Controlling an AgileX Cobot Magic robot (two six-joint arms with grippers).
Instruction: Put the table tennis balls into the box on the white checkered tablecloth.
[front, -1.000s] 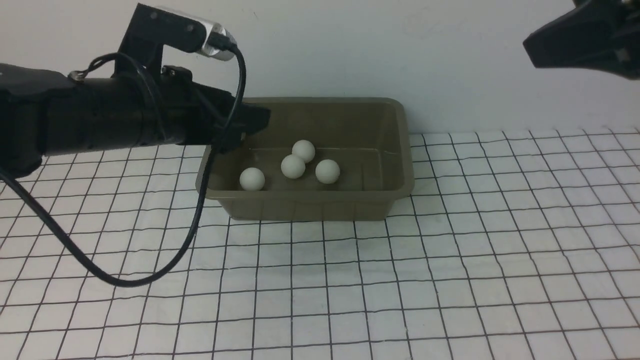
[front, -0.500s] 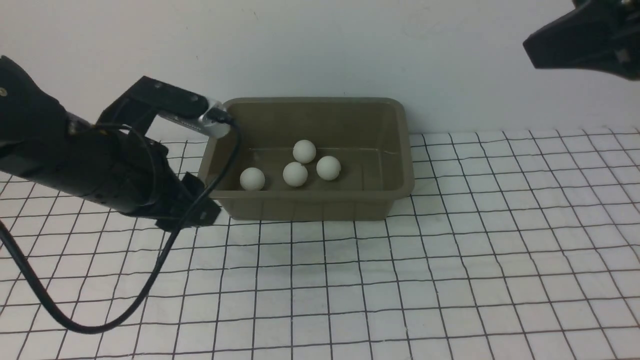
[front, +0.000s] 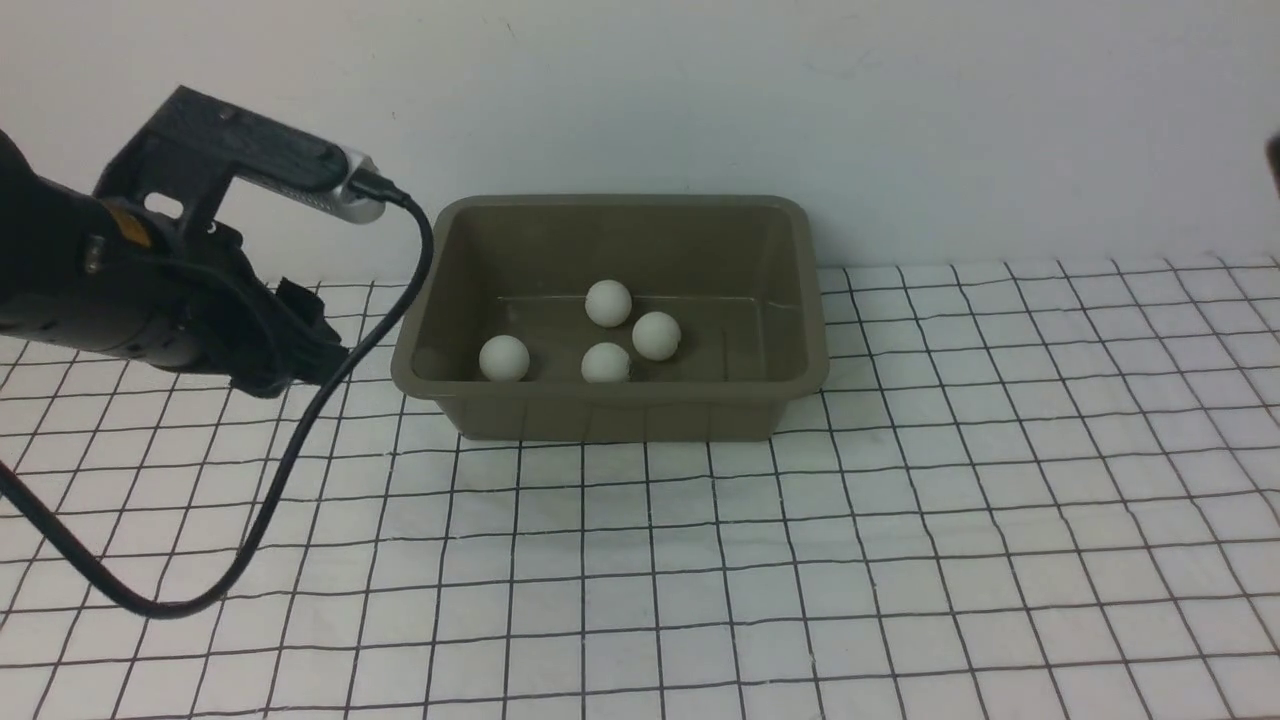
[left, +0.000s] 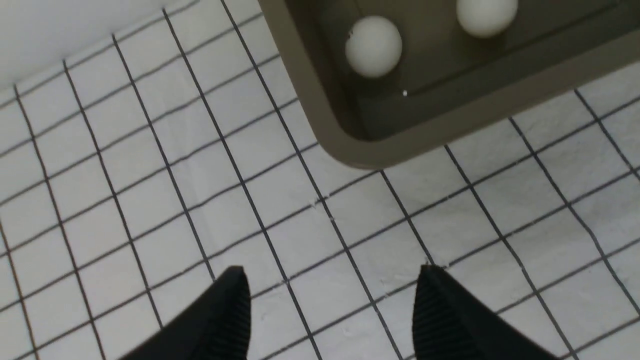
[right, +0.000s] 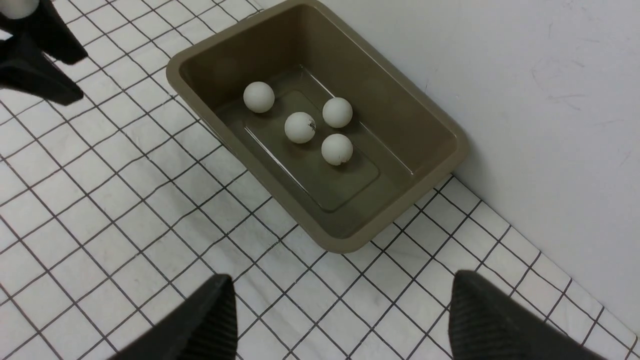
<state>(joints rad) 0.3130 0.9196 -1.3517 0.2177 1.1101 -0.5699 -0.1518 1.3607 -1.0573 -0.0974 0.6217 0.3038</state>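
An olive-grey plastic box (front: 620, 418) is sitting just above the centre of the front view, on a white checkered tablecloth (front: 800, 560) that is covering the surface. The box's far side is standing close to a plain white wall (front: 900, 120). Four white table tennis balls are lying on the box floor. One ball (front: 504, 358) is resting alone toward the box's left end. The other three are clustering near the middle: one (front: 609, 303) farther back, one (front: 656, 336) to its lower right, and one (front: 606, 363) nearest the front wall and partly hidden by it.

In the right wrist view, the middle ball (right: 299, 127) is showing a small dark printed mark on its side, too small to read. The ball next to it (right: 337, 149) is showing a tiny dark speck near its base.

The left gripper (front: 300, 345) is hovering at the left of the front view, above the cloth and just outside the box's left end. A wrist camera (front: 250, 165) is sitting on top of the arm, and a black cable (front: 300, 460) is looping down from it toward the lower left. In the left wrist view the two black fingers (left: 230, 310) are standing apart, with only cloth showing between them.

In the right wrist view the right gripper (right: 340, 310) is hanging high over the cloth, looking down at the box. Its fingers (right: 490, 320) are spreading wide and holding nothing.
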